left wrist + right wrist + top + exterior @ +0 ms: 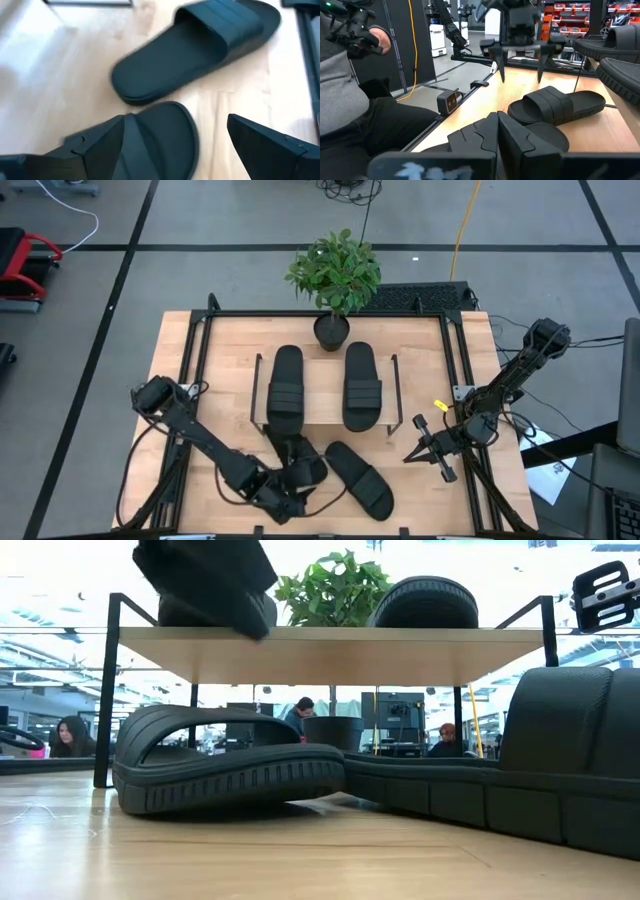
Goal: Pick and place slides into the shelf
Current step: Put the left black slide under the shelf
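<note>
Hidden bits first: in the high view the left gripper (298, 480) and arm cover most of one slide (300, 460) at the desk's (225, 360) 6 o'clock edge, so only dark bulk shows there and its long axis is hard to read. Left wrist view fills in: fingers (100, 145) spread wide apart, hanging over that slide's rounded end (160, 135), nothing clamped; can't tell whether they touch it. Motion blur there.

Second loose slide (360, 477) lies on the desk just at 3 o'clock of the first, fully visible from above, long axis running 10-to-4 o'clock, strap toward the 4 o'clock end.

Shelf (325, 408) sits mid-desk. Two slides on its top board: left one (286, 387) and right one (362, 385), side by side, apart, long axes 12-to-6. Low view shows only their sole ends (425, 602) above the board; space under the board holds no slide.

Potted plant (334, 280) at the shelf's 12 o'clock edge; its leaves hide the pot's far rim.

Right gripper (428, 448) hovers at the desk's 3 o'clock side, well apart from all slides, fingers together, empty.

People sit in the room behind, small and cut off.
</note>
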Controlling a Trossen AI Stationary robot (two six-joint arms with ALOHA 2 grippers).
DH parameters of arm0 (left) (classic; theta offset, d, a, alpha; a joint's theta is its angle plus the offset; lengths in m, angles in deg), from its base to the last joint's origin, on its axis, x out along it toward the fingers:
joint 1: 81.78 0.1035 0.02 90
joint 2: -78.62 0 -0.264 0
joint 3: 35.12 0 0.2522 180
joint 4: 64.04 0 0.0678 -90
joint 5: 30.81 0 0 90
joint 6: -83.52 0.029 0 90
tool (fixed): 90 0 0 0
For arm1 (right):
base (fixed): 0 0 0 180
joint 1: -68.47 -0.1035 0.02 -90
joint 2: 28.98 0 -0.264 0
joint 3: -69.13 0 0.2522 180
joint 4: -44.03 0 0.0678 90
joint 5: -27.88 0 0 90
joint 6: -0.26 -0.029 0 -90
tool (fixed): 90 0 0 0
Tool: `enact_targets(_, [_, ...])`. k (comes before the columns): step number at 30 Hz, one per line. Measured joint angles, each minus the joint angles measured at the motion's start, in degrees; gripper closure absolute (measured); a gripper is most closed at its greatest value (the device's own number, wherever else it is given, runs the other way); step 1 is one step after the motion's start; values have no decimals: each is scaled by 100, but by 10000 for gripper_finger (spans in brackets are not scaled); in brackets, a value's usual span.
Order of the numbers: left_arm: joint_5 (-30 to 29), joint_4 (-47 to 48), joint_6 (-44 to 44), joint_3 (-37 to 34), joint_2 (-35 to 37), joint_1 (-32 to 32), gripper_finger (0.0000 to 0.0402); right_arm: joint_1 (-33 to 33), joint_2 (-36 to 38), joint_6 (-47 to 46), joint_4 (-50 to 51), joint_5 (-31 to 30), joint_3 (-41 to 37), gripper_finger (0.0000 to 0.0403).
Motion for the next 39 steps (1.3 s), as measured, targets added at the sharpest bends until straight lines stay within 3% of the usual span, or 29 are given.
enact_targets(4, [-516,652,-185,412,1,-213,50,0,0,2,2,2,0,403])
enact_targets(9, [-831,1410,-1085,483,-73,-353,50,0,0,0,37,2,0,403])
enact_targets(14, [-465,2172,-1701,601,-693,-315,50,-9,0,-41,119,4,0,403])
enact_targets(21, [-300,3748,-1689,2017,-1700,-240,50,-9,-2,-65,115,-2,0,403])
enact_targets(26, [-203,4638,-1941,2555,-2189,-93,50,-9,-2,-136,118,-4,0,403])
enact_targets(39, [-194,5254,-2308,2622,-2284,26,51,-9,-2,-145,116,-9,0,403])
